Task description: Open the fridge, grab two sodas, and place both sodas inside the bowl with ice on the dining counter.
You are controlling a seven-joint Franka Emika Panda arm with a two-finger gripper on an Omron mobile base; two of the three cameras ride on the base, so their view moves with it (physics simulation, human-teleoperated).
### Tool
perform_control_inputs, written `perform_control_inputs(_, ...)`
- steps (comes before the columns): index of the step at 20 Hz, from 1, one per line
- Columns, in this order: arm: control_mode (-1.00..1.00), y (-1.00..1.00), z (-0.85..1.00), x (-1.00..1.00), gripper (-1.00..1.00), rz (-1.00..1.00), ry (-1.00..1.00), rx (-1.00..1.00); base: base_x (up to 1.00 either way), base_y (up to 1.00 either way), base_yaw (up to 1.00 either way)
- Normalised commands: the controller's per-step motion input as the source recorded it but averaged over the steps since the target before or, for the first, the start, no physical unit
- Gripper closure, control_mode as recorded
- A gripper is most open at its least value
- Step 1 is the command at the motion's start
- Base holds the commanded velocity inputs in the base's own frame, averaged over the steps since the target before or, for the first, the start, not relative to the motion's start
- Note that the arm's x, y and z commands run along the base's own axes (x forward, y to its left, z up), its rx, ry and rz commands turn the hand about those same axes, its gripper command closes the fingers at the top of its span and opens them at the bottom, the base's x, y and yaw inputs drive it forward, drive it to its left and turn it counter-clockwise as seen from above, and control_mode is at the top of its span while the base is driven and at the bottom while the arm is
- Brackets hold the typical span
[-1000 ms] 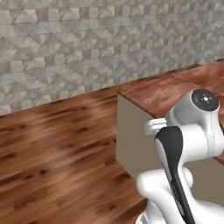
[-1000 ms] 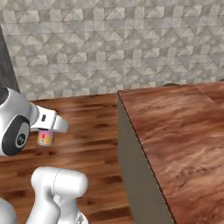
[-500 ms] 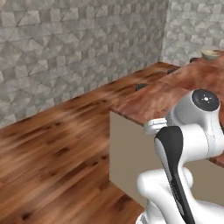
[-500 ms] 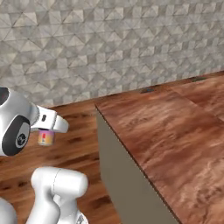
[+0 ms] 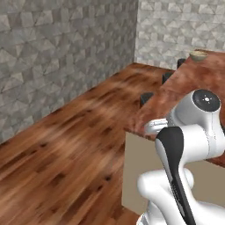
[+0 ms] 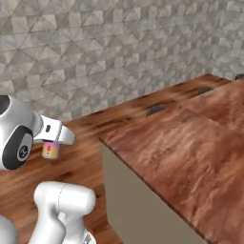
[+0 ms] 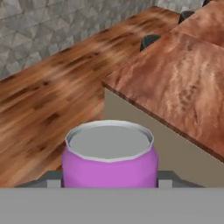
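The gripper is clamped on a purple soda can, carried upright above the wooden floor, just off the near corner of the dining counter. The bowl sits at the far end of that counter, well apart from the can. Judged from this, one soda has been fetched; delivery into the bowl remains, as does anything concerning the second soda.
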Motion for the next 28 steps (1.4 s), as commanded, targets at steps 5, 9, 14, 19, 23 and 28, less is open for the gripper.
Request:
perform_control_inputs(5,1.0,0.0,0.0,0.0,1.0,0.0,0.0,0.0,0.95,0.91,-0.37)
perform_control_inputs(9,1.0,0.0,0.0,0.0,1.0,0.0,0.0,0.0,0.95,0.9,-0.38)
perform_control_inputs(14,1.0,0.0,0.0,0.0,1.0,0.0,0.0,0.0,0.96,0.89,-0.38)
perform_control_inputs(19,1.0,0.0,0.0,0.0,1.0,0.0,0.0,0.0,0.99,0.83,-0.4)
perform_control_inputs(23,1.0,0.0,0.0,0.0,1.0,0.0,0.0,0.0,0.98,0.76,-0.44)
perform_control_inputs(28,1.0,0.0,0.0,0.0,1.0,0.0,0.0,0.0,0.99,0.68,-0.47)
